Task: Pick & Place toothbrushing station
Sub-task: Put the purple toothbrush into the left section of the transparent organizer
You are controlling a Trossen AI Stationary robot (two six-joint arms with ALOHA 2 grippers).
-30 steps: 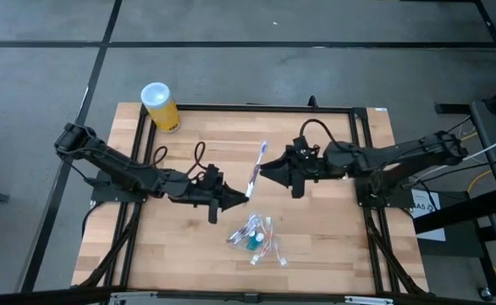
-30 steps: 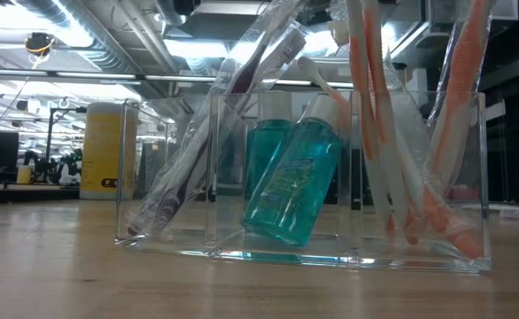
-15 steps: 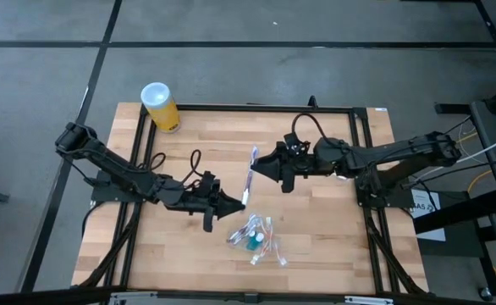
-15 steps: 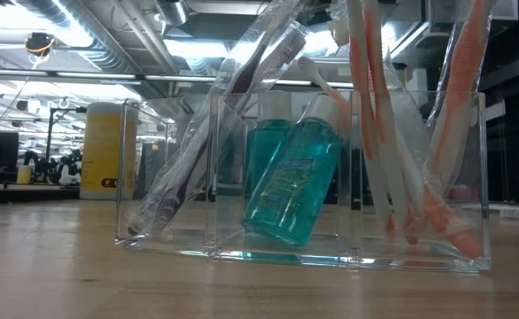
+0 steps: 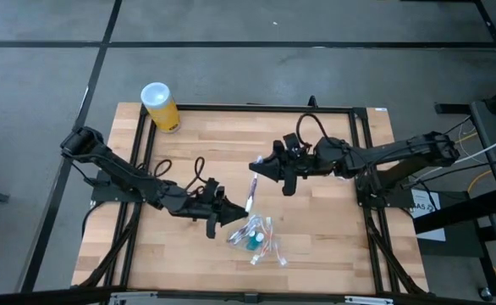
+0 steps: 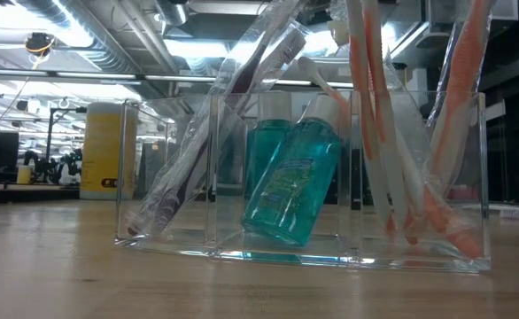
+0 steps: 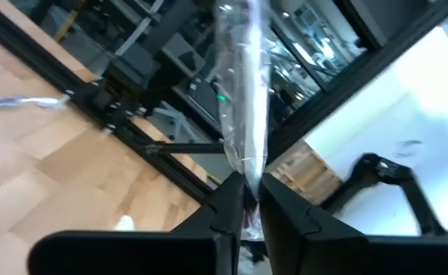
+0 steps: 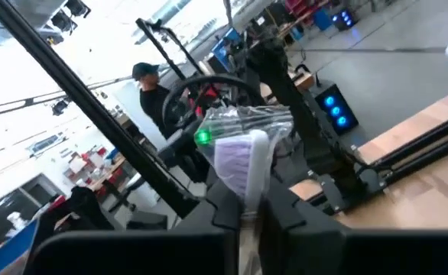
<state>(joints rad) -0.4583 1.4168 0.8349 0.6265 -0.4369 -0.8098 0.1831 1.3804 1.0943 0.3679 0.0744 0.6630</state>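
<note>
Left gripper (image 5: 234,213) pinched narrowly on lower end of wrapped toothbrush (image 5: 250,188). Right gripper (image 5: 257,168) clamped on its purple-bristled upper end, brush spanning between both. Just below and right of left gripper: clear holder (image 5: 256,238) with teal bottle (image 6: 291,193) and orange-ended brushes (image 6: 372,133). Far up-left, yellow canister (image 5: 160,106). Bare tabletop (image 5: 197,135) all around but for another wrapped toothbrush under right arm.

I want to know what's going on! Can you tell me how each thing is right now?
wrapped toothbrush: held up between both grippers.
left gripper: shut on one end.
right gripper: shut on the purple-headed end.
clear holder: upright, toothbrushes leaning inside.
teal bottle: tilted in the holder.
yellow canister: upright, lid on.
</note>
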